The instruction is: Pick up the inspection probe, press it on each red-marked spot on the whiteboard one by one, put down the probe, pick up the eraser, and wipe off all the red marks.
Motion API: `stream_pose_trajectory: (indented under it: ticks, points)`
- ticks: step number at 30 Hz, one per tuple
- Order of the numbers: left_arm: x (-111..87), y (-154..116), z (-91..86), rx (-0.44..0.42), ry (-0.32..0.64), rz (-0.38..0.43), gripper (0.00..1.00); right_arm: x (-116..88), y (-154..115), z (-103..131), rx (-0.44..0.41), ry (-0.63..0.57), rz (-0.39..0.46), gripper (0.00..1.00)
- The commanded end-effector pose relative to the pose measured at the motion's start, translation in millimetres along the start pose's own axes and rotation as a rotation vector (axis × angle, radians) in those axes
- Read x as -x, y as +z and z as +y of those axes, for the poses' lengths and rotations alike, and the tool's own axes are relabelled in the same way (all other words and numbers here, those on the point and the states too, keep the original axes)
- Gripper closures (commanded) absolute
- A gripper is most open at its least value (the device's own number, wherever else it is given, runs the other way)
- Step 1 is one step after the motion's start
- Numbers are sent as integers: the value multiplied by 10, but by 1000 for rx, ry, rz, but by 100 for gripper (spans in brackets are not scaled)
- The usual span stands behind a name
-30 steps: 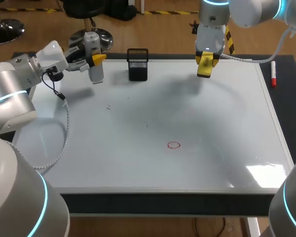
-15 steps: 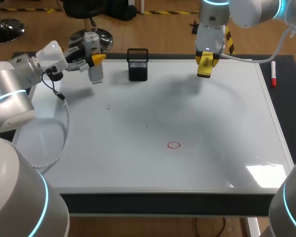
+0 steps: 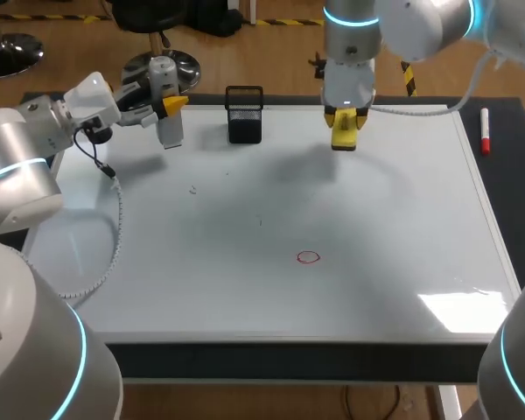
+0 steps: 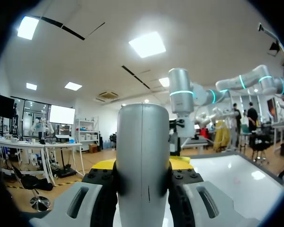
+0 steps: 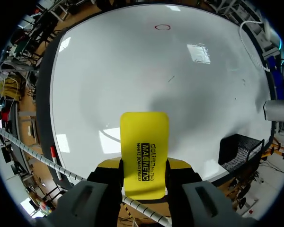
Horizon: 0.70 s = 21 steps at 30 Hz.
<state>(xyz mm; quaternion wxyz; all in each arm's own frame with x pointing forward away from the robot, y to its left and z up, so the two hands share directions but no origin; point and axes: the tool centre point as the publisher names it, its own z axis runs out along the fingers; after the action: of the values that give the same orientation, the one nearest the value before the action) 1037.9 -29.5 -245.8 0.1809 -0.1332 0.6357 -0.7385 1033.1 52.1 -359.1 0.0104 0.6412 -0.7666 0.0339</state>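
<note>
Head view: probe [image 3: 170, 129] is being held by left fingers [image 3: 176, 104], upper left; eraser [image 3: 344, 138] by right fingers [image 5: 179, 164], upper centre.

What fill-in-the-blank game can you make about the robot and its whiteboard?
1. The right arm's jaws are shut on a ____ eraser.
2. The inspection probe is gripped by the ____ arm's jaws.
3. The whiteboard carries ____ red mark.
4. The mesh holder at the board's far edge is coloured ____.
Missing words: yellow; left; one; black.
</note>
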Motion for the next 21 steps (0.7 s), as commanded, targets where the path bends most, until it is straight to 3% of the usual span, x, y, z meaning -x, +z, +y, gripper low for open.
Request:
stream_pose_trajectory:
  ticks: [1,21]
  points:
    - [0,4,-6,-1,2,-1,100,68,-106,208,-28,-24,-7,100]
    - [0,4,-6,-1,2,-1,100,541,-218,1061,-20,-151,-93,100]
